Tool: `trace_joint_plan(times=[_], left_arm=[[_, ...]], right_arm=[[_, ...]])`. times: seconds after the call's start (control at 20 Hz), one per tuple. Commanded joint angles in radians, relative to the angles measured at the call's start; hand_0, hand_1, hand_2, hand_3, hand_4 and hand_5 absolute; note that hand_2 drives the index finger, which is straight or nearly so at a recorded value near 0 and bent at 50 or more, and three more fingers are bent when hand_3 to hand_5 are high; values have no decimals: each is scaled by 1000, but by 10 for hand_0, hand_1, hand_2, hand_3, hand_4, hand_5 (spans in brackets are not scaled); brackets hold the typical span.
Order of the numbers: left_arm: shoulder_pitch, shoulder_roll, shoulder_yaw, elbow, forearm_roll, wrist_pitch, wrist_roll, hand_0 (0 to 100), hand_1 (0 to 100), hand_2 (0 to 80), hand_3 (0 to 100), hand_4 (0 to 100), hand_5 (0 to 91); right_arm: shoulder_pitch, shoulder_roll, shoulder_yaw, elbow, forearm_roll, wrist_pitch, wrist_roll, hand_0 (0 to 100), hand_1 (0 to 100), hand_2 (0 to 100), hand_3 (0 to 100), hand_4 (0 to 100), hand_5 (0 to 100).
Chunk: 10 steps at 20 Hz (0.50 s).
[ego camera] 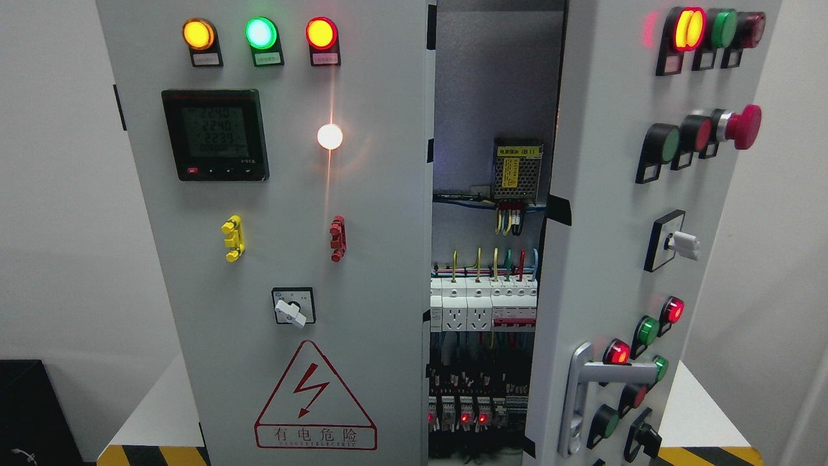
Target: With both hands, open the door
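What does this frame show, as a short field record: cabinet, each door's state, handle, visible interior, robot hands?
cabinet: grey electrical cabinet with two front doors
left door: left door looks closed; three lit lamps, digital meter, rotary switch, red warning triangle
right door: right door swung partly open toward the camera, carrying buttons and a red mushroom button
handle: silver lever handle low on the right door
interior: breakers and wiring visible through the gap
robot hands: neither in view

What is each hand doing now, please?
Left hand: not in view, so it cannot be told.
Right hand: not in view, so it cannot be told.
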Motion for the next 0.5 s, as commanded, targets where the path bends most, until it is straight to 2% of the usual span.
trace_joint_plan(times=[0.0, 0.25, 0.45], left_arm=[[-125, 123, -91, -114, 63, 3, 0, 0, 0, 0, 0, 0, 0], [-298, 187, -127, -110, 208, 12, 0, 0, 0, 0, 0, 0, 0], [-465, 206, -183, -108, 324, 61, 0, 0, 0, 0, 0, 0, 0]], right_arm=[[0, 0, 0, 0, 0, 0, 1, 0, 0, 0, 0, 0, 0], [0, 0, 0, 0, 0, 0, 1, 0, 0, 0, 0, 0, 0], [0, 0, 0, 0, 0, 0, 1, 0, 0, 0, 0, 0, 0]])
